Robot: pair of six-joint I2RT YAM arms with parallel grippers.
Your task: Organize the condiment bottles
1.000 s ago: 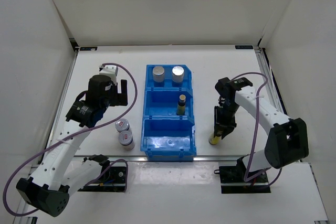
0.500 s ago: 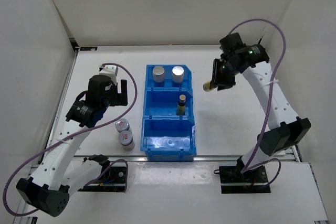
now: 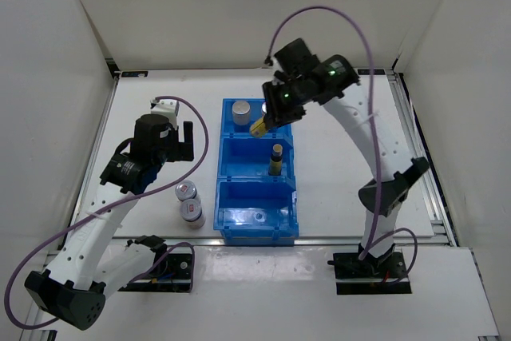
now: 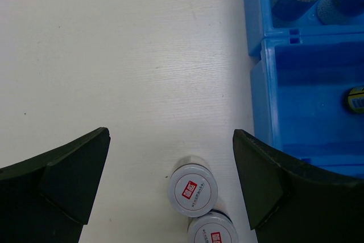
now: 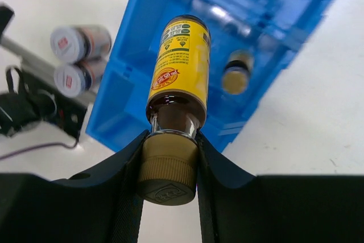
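Observation:
My right gripper point(image 3: 272, 116) point(image 5: 170, 140) is shut on the tan cap of a slim yellow condiment bottle point(image 3: 259, 127) point(image 5: 179, 66), which hangs tilted in the air over the blue bin point(image 3: 257, 234). A second yellow bottle point(image 3: 275, 159) point(image 5: 236, 75) stands in the bin's middle compartment. Two silver-capped bottles point(image 3: 241, 111) point(image 3: 271, 111) stand in the far compartment. Two squat red-marked bottles point(image 3: 186, 191) point(image 3: 192, 209) stand together on the table left of the bin. Above them hovers my left gripper point(image 3: 172, 140) point(image 4: 170, 140), open and holding nothing; both squat bottles show below between its fingers.
The bin's near compartment point(image 3: 257, 215) holds no bottle. White walls enclose the table on three sides. The bin's left wall point(image 4: 261, 83) lies just right of the left gripper's fingers.
The right arm has lifted the yellow bottle from the table right of the bin and swung it up and left over the bin. The left arm has not moved.

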